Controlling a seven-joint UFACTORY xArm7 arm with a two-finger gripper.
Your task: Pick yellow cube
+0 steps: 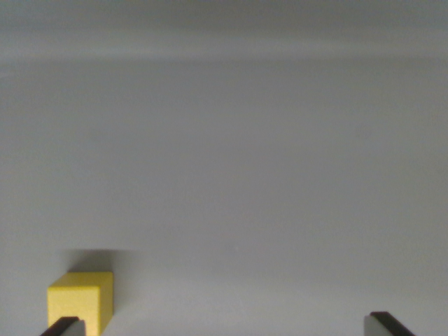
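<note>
Yellow cube [80, 302] sits at the wrist view's left, beside one finger of the gripper [227, 325] (spread wide, empty).

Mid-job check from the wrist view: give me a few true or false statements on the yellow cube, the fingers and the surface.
1. The yellow cube sits at the wrist view's lower left. True.
2. The gripper is shut on the cube. False: its two fingertips stand far apart, open.
3. The cube is centred between the fingertips. False: it is right by the finger on the wrist view's left, far from the other finger.
4. The grey surface holds nothing else in view. True.
5. The cube is red. False: yellow.
</note>
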